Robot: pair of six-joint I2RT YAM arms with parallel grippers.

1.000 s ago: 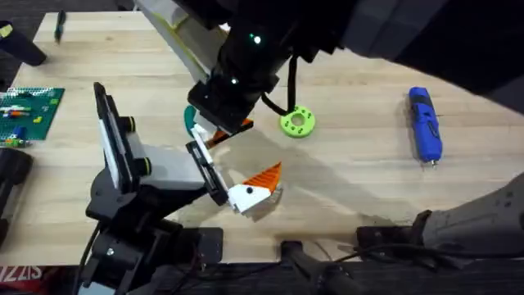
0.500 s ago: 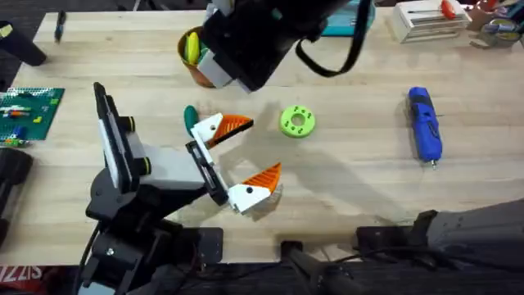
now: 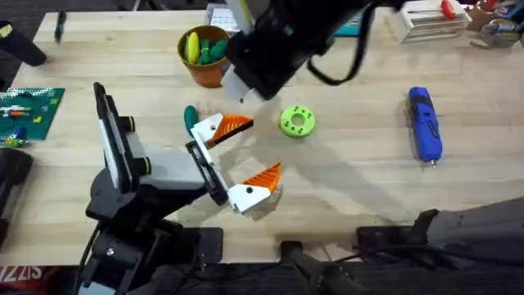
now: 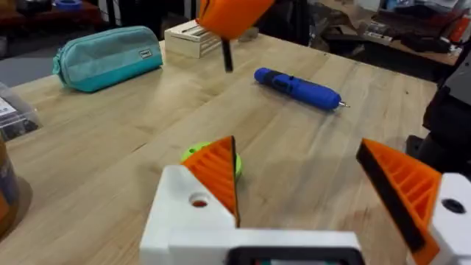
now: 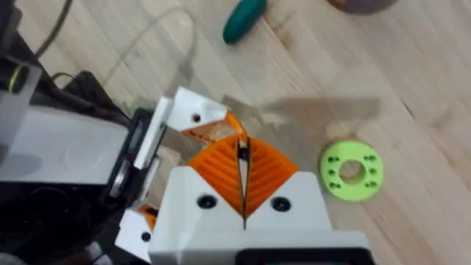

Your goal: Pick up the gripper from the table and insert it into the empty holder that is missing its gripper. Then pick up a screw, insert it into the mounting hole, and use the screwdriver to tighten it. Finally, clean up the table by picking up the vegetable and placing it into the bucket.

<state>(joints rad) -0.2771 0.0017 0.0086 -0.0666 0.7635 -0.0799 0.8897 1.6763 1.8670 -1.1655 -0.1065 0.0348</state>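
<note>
Two white fingers with orange ribbed tips stand splayed at the end of the holder (image 3: 168,168), left of centre in the overhead view: the gripper (image 3: 221,127) above and its twin (image 3: 258,184) below, both against the holder's black rail. A teal-green vegetable (image 3: 190,115) lies on the table (image 3: 352,188) just beside the gripper. The bucket (image 3: 205,72) stands near the top edge, left of centre, with yellow and green pieces inside. The right gripper (image 5: 243,147) is clenched, pads pressed together on nothing – its dark arm crosses the top centre. The left gripper (image 4: 298,147) is released, its fingers wide apart. A lime-green ring (image 3: 296,121) sits at centre, and the screwdriver (image 3: 424,123) lies far right.
</note>
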